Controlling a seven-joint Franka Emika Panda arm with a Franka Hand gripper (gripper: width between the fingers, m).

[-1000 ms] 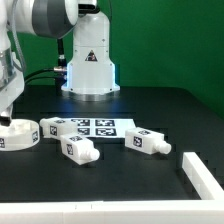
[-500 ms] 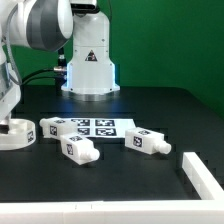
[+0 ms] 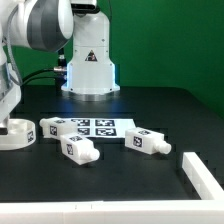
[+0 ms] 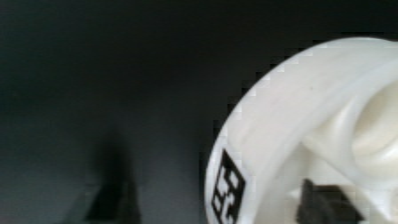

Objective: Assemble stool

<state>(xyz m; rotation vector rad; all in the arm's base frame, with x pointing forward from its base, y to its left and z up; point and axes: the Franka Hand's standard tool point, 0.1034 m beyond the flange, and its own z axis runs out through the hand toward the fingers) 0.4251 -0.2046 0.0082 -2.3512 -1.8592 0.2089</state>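
The round white stool seat (image 3: 14, 134) lies at the exterior view's far left edge of the black table. My gripper (image 3: 5, 117) is low over it, mostly cut off by the frame edge. In the wrist view the seat's rim (image 4: 294, 110), with a black-and-white tag, fills the right half of the frame. My gripper (image 4: 217, 200) is open and straddles the rim: one dark finger (image 4: 118, 198) is outside it with a gap, the other finger (image 4: 327, 196) is inside. Three white tagged legs lie loose: one (image 3: 51, 125) by the seat, one (image 3: 78, 149) in front, one (image 3: 147, 142) further right.
The marker board (image 3: 96, 127) lies flat in the middle of the table behind the legs. A long white bar (image 3: 204, 174) lies at the exterior view's front right corner. The robot's white base (image 3: 90, 60) stands at the back.
The arm shifted a little toward the exterior view's left and down over the seat a second ago. It has held still for the last half second.
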